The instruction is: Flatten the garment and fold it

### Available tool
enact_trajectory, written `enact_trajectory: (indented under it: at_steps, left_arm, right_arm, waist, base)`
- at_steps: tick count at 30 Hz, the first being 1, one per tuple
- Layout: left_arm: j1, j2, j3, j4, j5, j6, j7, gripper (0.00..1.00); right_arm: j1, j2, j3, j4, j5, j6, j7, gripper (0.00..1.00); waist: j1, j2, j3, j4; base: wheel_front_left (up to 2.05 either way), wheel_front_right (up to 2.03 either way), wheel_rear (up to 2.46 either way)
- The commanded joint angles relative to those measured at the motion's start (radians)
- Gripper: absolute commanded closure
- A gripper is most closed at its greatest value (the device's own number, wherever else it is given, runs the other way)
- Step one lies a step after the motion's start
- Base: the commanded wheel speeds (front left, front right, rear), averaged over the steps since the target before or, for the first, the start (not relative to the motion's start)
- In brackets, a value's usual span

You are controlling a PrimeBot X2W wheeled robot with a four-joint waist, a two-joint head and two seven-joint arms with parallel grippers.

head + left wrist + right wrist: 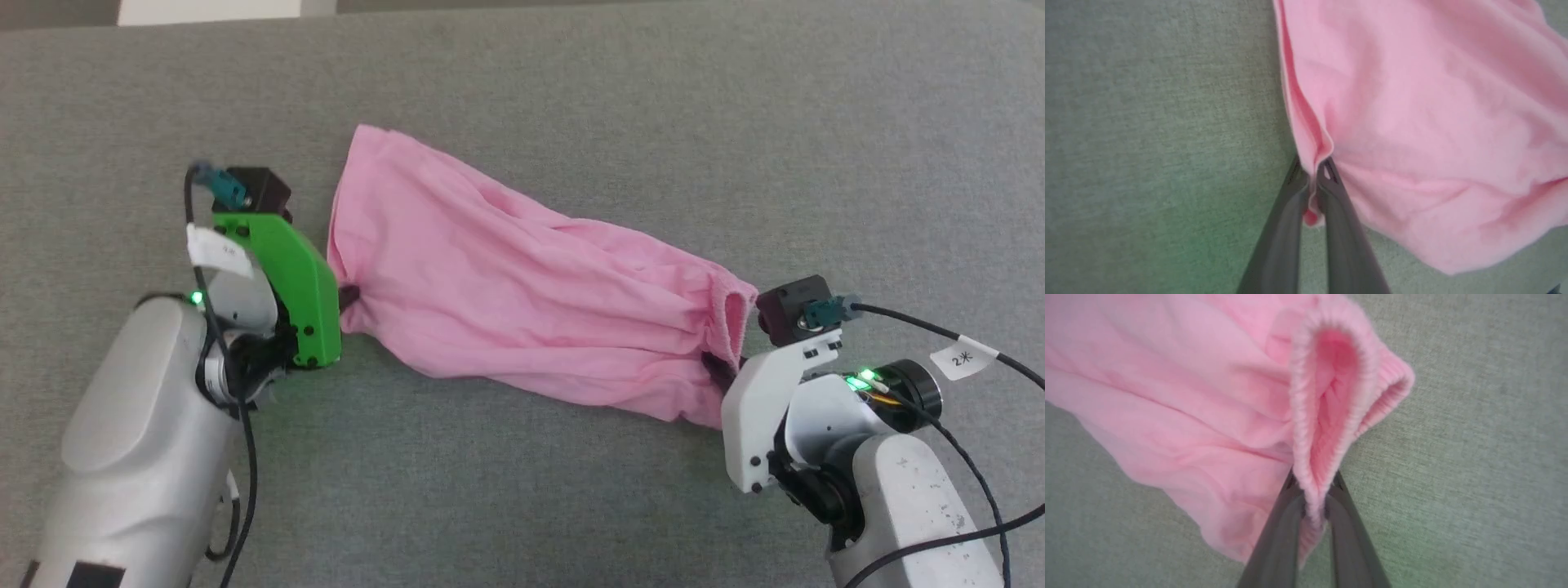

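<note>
I've got the garment (506,278) strung out left-to-right, left pincer (1312,179) pinching the leg hem (1290,102), right pincer (1314,498) pinching the waistband (1298,416).

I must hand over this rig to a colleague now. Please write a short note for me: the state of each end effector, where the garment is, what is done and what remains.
Left end effector: shut on the garment, pinching a fabric edge at the garment's left end.
Right end effector: shut on the gathered waistband at the right end.
Garment: stretched between the two over the grey surface, creased and bunched, not flat.
Done: both ends are gripped.
Left: spread it flat, then fold it; no fold is made yet.
</note>
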Motion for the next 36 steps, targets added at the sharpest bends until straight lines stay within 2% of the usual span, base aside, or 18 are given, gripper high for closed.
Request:
enact_trajectory:
  at_steps: [1, 6, 17, 21, 22, 23, 24, 25, 29, 31, 36]
  left_arm:
    - [0.086, -0.007, 0.034, -0.017, -0.042, 0.014, -0.034, 1.00]
    - [0.188, -0.006, 0.090, -0.120, -0.086, 0.032, -0.098, 1.00]
    - [0.534, -0.031, 0.112, -0.374, -0.137, 0.125, -0.132, 1.00]
    - [0.595, -0.052, 0.102, -0.391, -0.147, 0.144, -0.136, 1.00]
    - [0.600, -0.057, 0.101, -0.391, -0.149, 0.145, -0.139, 0.12]
    - [0.601, -0.064, 0.102, -0.391, -0.154, 0.146, -0.144, 0.00]
    - [0.600, -0.066, 0.103, -0.390, -0.154, 0.147, -0.147, 0.00]
    - [0.597, -0.065, 0.105, -0.390, -0.150, 0.147, -0.155, 0.00]
    - [0.571, -0.059, 0.135, -0.395, -0.130, 0.133, -0.223, 0.00]
    - [0.552, -0.050, 0.163, -0.400, -0.101, 0.126, -0.295, 0.00]
    - [0.519, -0.024, 0.231, -0.396, 0.028, 0.091, -0.583, 0.00]
  right_arm:
    - [0.000, -0.010, -0.014, 0.018, -0.005, -0.002, 0.014, 1.00]
    - [0.007, -0.029, -0.010, 0.006, 0.005, -0.002, 0.048, 1.00]
    - [0.065, -0.249, 0.063, -0.027, 0.181, -0.002, 0.202, 1.00]
    - [0.084, -0.281, 0.067, -0.024, 0.213, -0.002, 0.230, 1.00]
    - [0.087, -0.279, 0.064, -0.021, 0.218, -0.002, 0.232, 1.00]
    - [0.091, -0.275, 0.060, -0.020, 0.219, -0.002, 0.228, 1.00]
    - [0.094, -0.270, 0.057, -0.018, 0.220, -0.002, 0.223, 0.75]
    - [0.099, -0.262, 0.054, -0.015, 0.225, -0.002, 0.220, 0.00]
    - [0.119, -0.238, 0.027, -0.015, 0.223, -0.002, 0.189, 0.00]
    - [0.133, -0.221, 0.001, -0.029, 0.216, -0.002, 0.168, 0.00]
    - [0.174, -0.136, -0.085, -0.087, 0.150, -0.002, 0.098, 0.00]
  waist:
    - [0.0000, 0.0075, -0.060, 0.034]
    - [0.0000, 0.0075, -0.119, 0.064]
    - [0.0000, 0.0075, -0.192, 0.158]
    - [0.0000, 0.0075, -0.196, 0.176]
    - [0.0000, 0.0075, -0.197, 0.177]
    - [0.0000, 0.0075, -0.199, 0.180]
    - [0.0000, 0.0075, -0.201, 0.180]
    - [0.0000, 0.0075, -0.205, 0.179]
    - [0.0000, 0.0075, -0.222, 0.170]
    - [0.0000, 0.0075, -0.230, 0.162]
    - [0.0000, 0.0075, -0.234, 0.141]
  base:
    - [0.00, 0.00, 0.00]
    - [0.00, 0.00, 0.00]
    - [0.00, 0.00, 0.00]
    - [0.00, 0.00, 0.00]
    - [0.00, 0.00, 0.00]
    - [0.00, 0.00, 0.00]
    - [0.00, 0.00, 0.00]
    - [0.00, 0.00, 0.00]
    - [0.00, 0.00, 0.00]
    - [0.00, 0.00, 0.00]
    - [0.00, 0.00, 0.00]
